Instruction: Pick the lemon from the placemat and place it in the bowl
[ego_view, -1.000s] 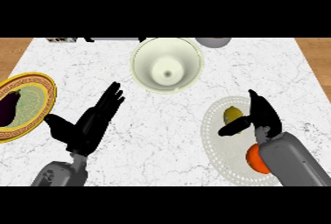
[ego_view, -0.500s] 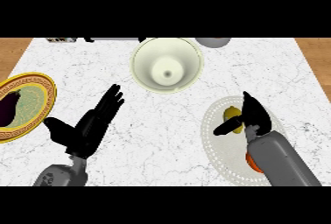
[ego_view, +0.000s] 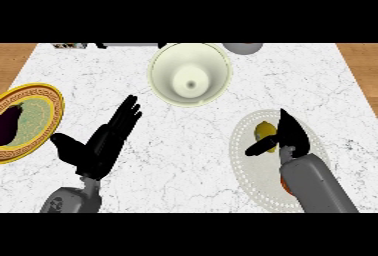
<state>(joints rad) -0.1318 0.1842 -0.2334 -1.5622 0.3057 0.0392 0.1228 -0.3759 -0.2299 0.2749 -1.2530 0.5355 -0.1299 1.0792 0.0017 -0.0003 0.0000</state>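
No labels or writing we can read anywhere. The counter (ego_view: 184, 150) is white marble with grey veins; wood floor shows at both top corners.

The lemon (ego_view: 265, 132) sits on the round pale placemat (ego_view: 247, 165), right of centre. Our right hand (ego_view: 286, 136) is on top of it, fingers running along its right side, thumb crossing just below it; we can't tell whether it's actually gripping. An orange thing (ego_view: 283, 183) peeks out beside the right forearm, mostly hidden.

The bowl (ego_view: 190, 73), cream, is at top centre, well apart from the lemon.

Our left hand (ego_view: 100, 145) is at lower left, fingers straight and spread, holding nothing.

A gold-rimmed plate (ego_view: 46, 107) at the left edge carries a dark purple item (ego_view: 7, 125), cut off by the frame.
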